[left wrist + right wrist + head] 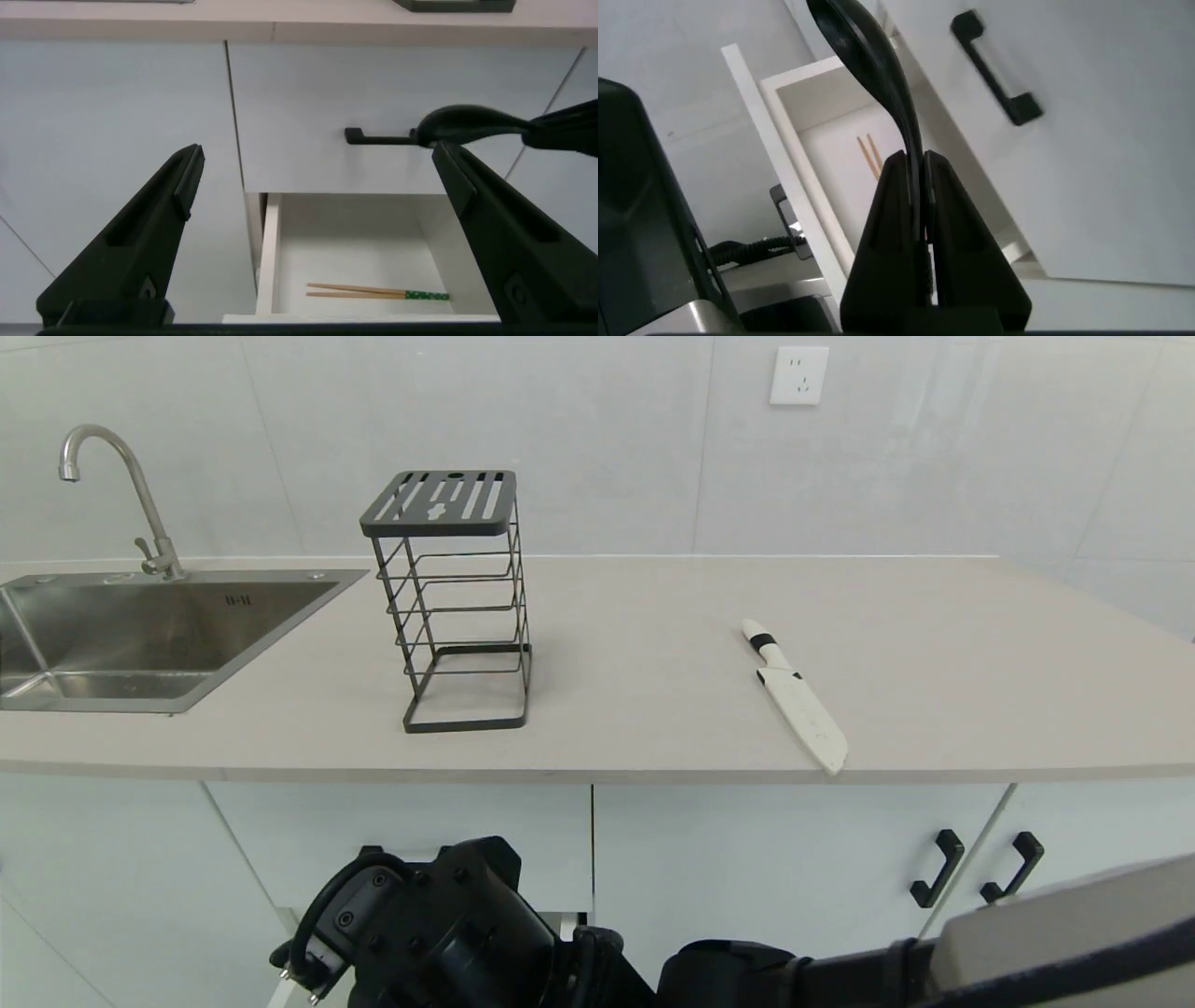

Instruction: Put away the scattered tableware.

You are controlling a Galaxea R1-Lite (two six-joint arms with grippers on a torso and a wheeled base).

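My right gripper (917, 173) is shut on the handle of a black spoon (864, 56), whose bowl sticks out past the fingertips. In the left wrist view the same spoon (467, 121) hovers in front of the cabinet, above an open white drawer (271, 243). A pair of wooden chopsticks with green ends (374, 292) lies in the drawer. My left gripper (318, 154) faces the drawer and is open, with nothing between its fingers. A white knife (798, 700) lies on the counter at the right, near the front edge. A black wire knife rack (453, 597) stands mid-counter.
A steel sink (140, 635) with a faucet (121, 485) is set in the counter at the left. Black cabinet handles (936, 868) sit under the counter at the right. Another black handle (378, 138) is on the drawer front above the open drawer.
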